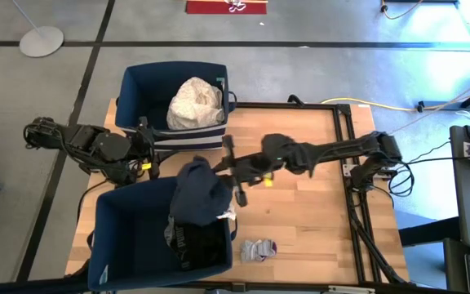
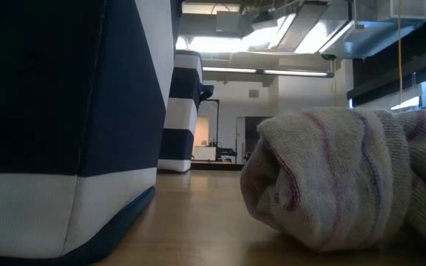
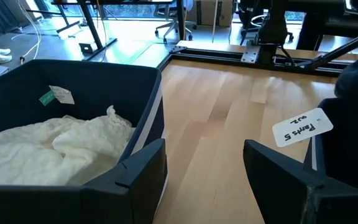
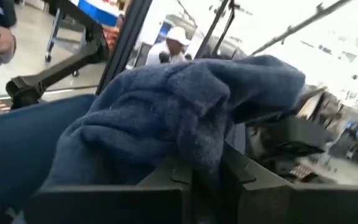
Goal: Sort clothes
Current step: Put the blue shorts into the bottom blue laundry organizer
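While outstretched, right gripper (image 1: 219, 169) clamping navy garment (image 1: 201, 192)

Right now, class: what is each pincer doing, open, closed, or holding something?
Left pincer: open, empty, beside the far bin.
Right pincer: closed on the navy garment, over the near bin.

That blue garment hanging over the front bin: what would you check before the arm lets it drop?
1. Right gripper shut on the navy garment: ok.
2. Garment over the near bin: ok, though part overhangs the rim.
3. Dark clothes already in that bin, so colours match: ok.
4. Left gripper open, beside the far bin holding the cream garment: ok.
5. Grey socks left on the table: not ok.
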You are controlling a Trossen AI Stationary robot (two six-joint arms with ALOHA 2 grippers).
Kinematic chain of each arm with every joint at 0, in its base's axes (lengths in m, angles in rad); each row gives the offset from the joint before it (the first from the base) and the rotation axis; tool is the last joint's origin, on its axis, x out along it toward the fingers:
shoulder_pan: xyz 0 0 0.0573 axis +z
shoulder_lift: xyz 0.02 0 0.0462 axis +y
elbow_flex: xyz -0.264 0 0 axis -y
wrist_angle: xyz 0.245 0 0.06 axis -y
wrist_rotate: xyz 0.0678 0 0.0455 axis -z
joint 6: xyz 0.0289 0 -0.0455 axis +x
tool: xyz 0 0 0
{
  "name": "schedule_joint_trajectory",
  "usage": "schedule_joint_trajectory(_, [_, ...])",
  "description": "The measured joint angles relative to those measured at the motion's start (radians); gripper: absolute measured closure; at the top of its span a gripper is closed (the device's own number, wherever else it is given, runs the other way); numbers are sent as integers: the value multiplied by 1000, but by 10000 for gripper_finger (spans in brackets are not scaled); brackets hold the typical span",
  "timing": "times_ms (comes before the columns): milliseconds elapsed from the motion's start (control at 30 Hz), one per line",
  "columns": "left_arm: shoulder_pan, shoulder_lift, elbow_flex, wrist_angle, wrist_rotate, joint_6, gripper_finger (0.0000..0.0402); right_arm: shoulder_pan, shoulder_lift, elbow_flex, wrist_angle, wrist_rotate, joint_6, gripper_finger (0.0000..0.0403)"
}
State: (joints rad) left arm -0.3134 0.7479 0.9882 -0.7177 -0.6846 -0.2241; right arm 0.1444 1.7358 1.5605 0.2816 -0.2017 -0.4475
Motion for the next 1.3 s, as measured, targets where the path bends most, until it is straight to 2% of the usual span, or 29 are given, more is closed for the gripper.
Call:
schedule_joint_trajectory(200, [0, 0, 0, -5, 0, -3, 194, 0, 88, 132, -286, 36, 56, 370])
schedule_joint_trajectory(333, [0, 0, 0, -5, 0, 1, 194, 0, 117, 156, -356, 108, 80, 354])
schedule_joint_trajectory(400, [0, 0, 0, -5, 0, 3, 194, 0, 127, 158, -359, 115, 118, 324])
schedule_joint_trajectory(600, [0, 0, 0, -5, 0, 3, 194, 9, 124, 157, -432, 120, 162, 192])
schedule_joint_trajectory(733, [0, 0, 0, -4, 0, 4, 194, 40, 94, 157, -468, 131, 107, 131])
schedule_joint_trajectory(833, [0, 0, 0, 4, 0, 7, 194, 69, 63, 157, -487, 242, 66, 106])
schedule_joint_trajectory(967, [-3, 1, 0, 52, 5, 30, 194, 112, 5, 157, -535, 467, 26, 96])
schedule_joint_trajectory(1100, [-23, 9, 0, 172, 156, 81, 194, 148, -70, 157, -657, 647, 33, 96])
schedule_joint_trajectory(1200, [-41, 40, 0, 235, 269, 98, 194, 159, -121, 157, -805, 694, 134, 96])
schedule_joint_trajectory(1300, [-62, 90, 0, 254, 308, 99, 194, 157, -161, 146, -952, 675, 273, 96])
